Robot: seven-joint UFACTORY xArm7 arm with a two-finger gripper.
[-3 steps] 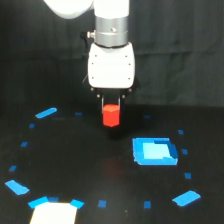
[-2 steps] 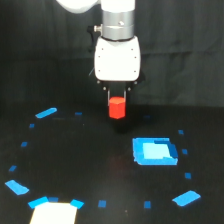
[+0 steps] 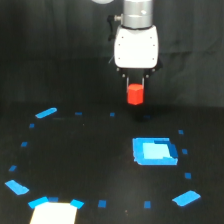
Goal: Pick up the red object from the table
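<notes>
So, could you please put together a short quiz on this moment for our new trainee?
1. True or false: the red object is resting on the table.
2. Multiple choice: the large blue square patch lies A) directly under the gripper, B) lower in the picture and toward the exterior view's right of it, C) at the far left edge.
3. Fill in: the white patch sits near the picture's bottom ____ corner.

Key:
1. False; it hangs between the jaws, above the table.
2. B.
3. Left.
</notes>
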